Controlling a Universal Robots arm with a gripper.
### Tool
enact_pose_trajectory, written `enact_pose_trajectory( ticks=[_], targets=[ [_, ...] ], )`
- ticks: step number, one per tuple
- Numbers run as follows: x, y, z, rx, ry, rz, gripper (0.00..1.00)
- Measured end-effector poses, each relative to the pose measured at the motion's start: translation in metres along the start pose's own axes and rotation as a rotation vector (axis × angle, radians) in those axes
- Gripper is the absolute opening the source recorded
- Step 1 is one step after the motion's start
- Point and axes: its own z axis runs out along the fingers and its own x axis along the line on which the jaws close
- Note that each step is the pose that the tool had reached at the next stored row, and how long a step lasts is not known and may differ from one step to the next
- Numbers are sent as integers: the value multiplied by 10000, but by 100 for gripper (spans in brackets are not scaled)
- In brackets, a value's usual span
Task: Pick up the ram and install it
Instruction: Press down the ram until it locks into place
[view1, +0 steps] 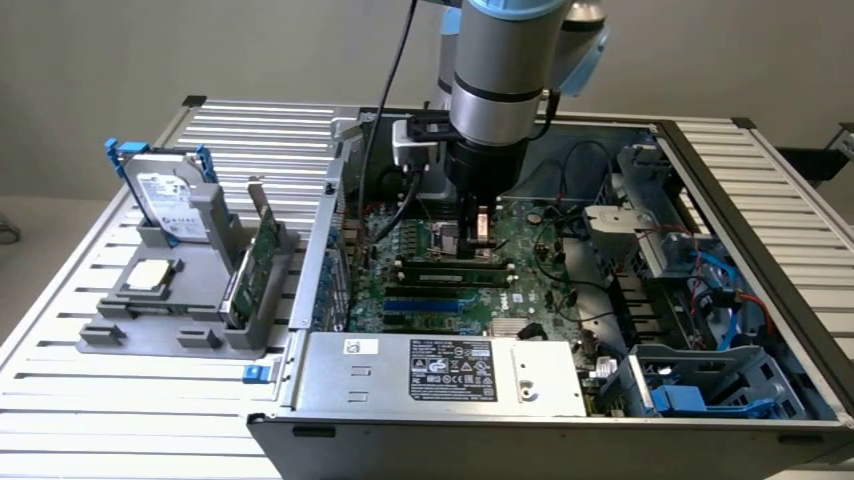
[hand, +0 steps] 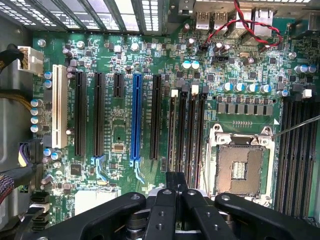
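Ram (view1: 447, 264) looks to stand in a slot near the middle of the motherboard (view1: 541, 290), though I cannot tell how deep it sits. My gripper (view1: 478, 240) is directly above it, fingers (hand: 170, 192) pressed together on nothing. Pushing off-centre could leave one end raised with its latch unclicked, or flex the board

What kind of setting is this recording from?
Probably a lab bench for robotic PC assembly: an open computer case with its motherboard exposed, a gray parts holder on a slatted metal table beside the case.
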Motion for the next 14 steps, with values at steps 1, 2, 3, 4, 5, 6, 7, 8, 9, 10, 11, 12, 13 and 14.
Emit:
enact_pose_trajectory(
  ticks=[1,2,3,4,5,6,7,8,9,10,11,12,13,14],
  targets=[
    [0,0,0,0,1,0,11],
    [0,0,0,0,0,0,11],
    [0,0,0,0,0,0,11],
    [0,0,0,0,0,0,11],
    [0,0,0,0,0,0,11],
    [0,0,0,0,0,0,11],
    [0,0,0,0,0,2,11],
    [1,0,-1,0,1,13,11],
    [1,0,-1,0,0,111,11],
    [1,0,0,1,-3,258,11],
    [1,0,0,1,-5,411,11],
    [1,0,0,1,-8,562,11],
    [1,0,0,2,-11,725,11],
    [1,0,0,2,-13,883,11]
  ],
)
